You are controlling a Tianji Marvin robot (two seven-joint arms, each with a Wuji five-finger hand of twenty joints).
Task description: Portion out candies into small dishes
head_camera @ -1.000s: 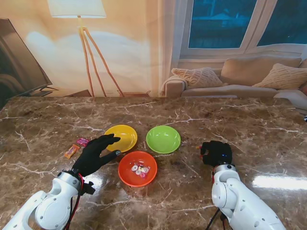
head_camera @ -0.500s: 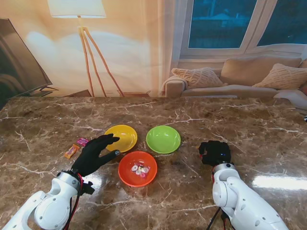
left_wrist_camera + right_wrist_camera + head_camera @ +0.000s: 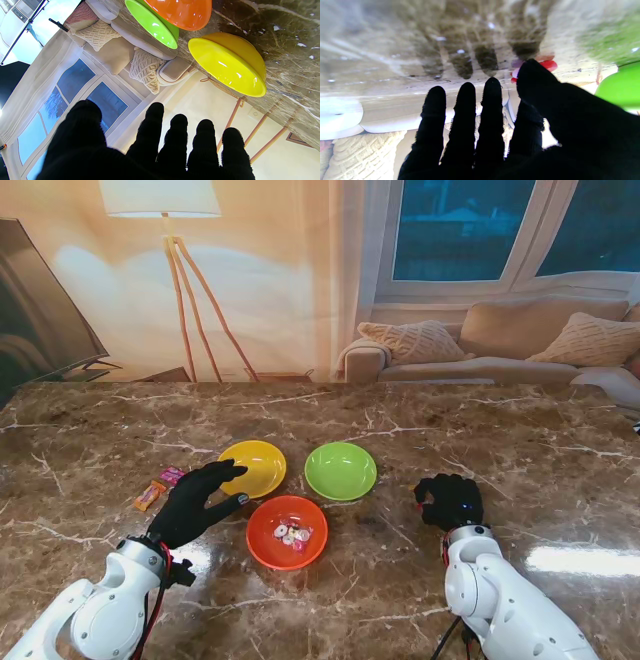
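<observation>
Marble brown tabletop (image 3: 480, 430) fills the lower frame, broad bare stone along its upper and right stretches. Three round plastic dishes cluster at centre: yellow dish (image 3: 253, 467) upper left, green dish (image 3: 340, 470) upper right, orange dish (image 3: 287, 531) lowest, holding small wrapped candies (image 3: 292, 533). Black-gloved left hand (image 3: 197, 502) hovers left of the orange dish, fingers spread, holding nothing, fingertips by the yellow rim. Black-gloved right hand (image 3: 450, 500) sits right of the green dish, well apart; a red candy (image 3: 548, 64) shows at its thumb, grip unclear. Loose wrapped candies (image 3: 160, 486) lie at left.
</observation>
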